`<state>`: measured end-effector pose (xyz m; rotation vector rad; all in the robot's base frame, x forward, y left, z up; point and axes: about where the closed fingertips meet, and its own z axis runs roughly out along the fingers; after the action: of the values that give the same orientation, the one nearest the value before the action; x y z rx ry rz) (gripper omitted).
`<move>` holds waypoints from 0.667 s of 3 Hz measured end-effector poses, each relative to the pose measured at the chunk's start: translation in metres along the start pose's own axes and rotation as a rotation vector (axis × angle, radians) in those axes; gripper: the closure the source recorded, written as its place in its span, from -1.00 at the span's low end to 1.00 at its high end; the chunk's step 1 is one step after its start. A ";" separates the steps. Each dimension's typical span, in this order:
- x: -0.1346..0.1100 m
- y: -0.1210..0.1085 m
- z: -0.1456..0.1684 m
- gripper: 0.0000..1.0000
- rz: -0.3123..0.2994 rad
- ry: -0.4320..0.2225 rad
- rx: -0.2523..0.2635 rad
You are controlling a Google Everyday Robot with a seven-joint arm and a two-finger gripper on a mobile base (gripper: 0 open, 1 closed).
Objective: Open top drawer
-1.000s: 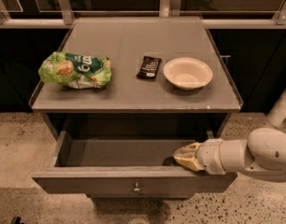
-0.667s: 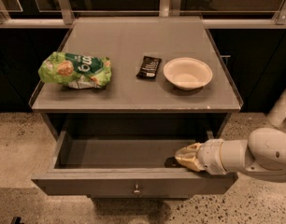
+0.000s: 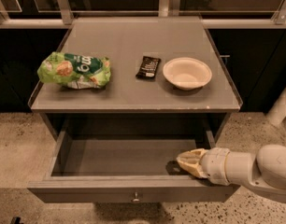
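Note:
The top drawer (image 3: 110, 157) stands pulled out under the grey cabinet top, its shallow grey tray showing nothing inside. Its grey front (image 3: 87, 194) runs along the bottom of the camera view, with a small round metal knob (image 3: 136, 199) at centre. My gripper (image 3: 189, 161) reaches in from the right on a white arm and sits over the drawer's front right corner, just above the front edge. The two lower drawers are out of view.
On the cabinet top (image 3: 133, 92) lie a green chip bag (image 3: 75, 70) at left, a dark snack bar (image 3: 148, 66) in the middle and a white bowl (image 3: 187, 73) at right. A metal rail runs along the back. Speckled floor surrounds the cabinet.

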<state>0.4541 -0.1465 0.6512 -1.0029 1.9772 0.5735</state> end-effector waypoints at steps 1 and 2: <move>0.000 0.000 0.000 0.62 0.000 0.000 0.000; 0.000 0.000 0.000 0.16 0.000 0.000 0.000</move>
<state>0.4541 -0.1464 0.6512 -1.0031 1.9771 0.5736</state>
